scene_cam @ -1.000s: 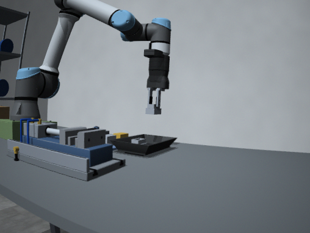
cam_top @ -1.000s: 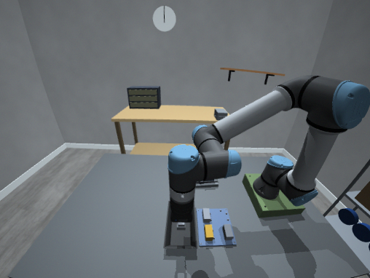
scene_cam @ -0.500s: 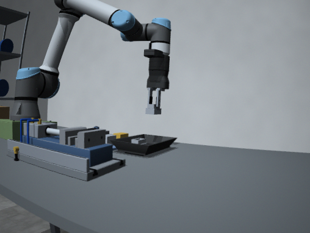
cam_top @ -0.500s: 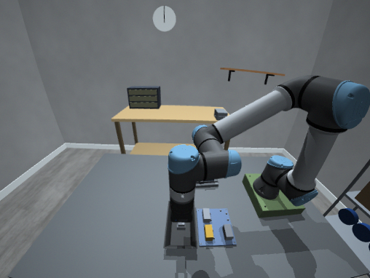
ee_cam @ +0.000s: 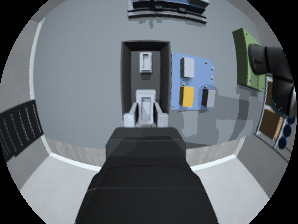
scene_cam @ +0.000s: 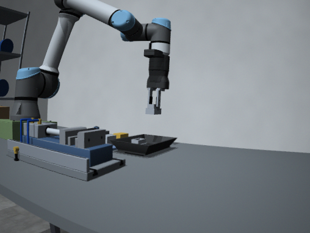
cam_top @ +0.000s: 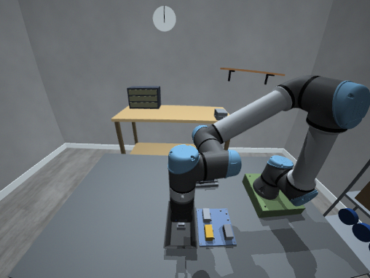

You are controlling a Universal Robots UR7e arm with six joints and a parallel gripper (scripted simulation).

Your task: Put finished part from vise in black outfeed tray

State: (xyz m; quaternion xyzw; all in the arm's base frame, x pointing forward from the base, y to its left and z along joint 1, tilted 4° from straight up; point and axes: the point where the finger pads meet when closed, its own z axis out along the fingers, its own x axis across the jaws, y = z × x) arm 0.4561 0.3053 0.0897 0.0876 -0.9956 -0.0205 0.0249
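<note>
My gripper [scene_cam: 153, 107] [ee_cam: 145, 108] is shut on the finished part [scene_cam: 152, 111] [ee_cam: 145, 103], a small grey block, and holds it high in the air. It hangs above the black outfeed tray [scene_cam: 165, 140] [cam_top: 167, 233] [ee_cam: 128, 76], over its near half. Another grey pocketed block [scene_cam: 138, 140] [cam_top: 180, 225] [ee_cam: 145, 63] lies in the tray's far half. The vise [scene_cam: 80, 138] stands beyond the tray with its jaws apart. In the top view my fingertips and the held part show just below the wrist.
A blue plate [cam_top: 218, 219] [ee_cam: 200, 78] right of the tray carries a yellow block [cam_top: 209, 231] [ee_cam: 186, 96] and two grey blocks. The arm's green base pedestal [cam_top: 269, 211] [ee_cam: 241, 56] stands further right. A wooden bench is at the back wall.
</note>
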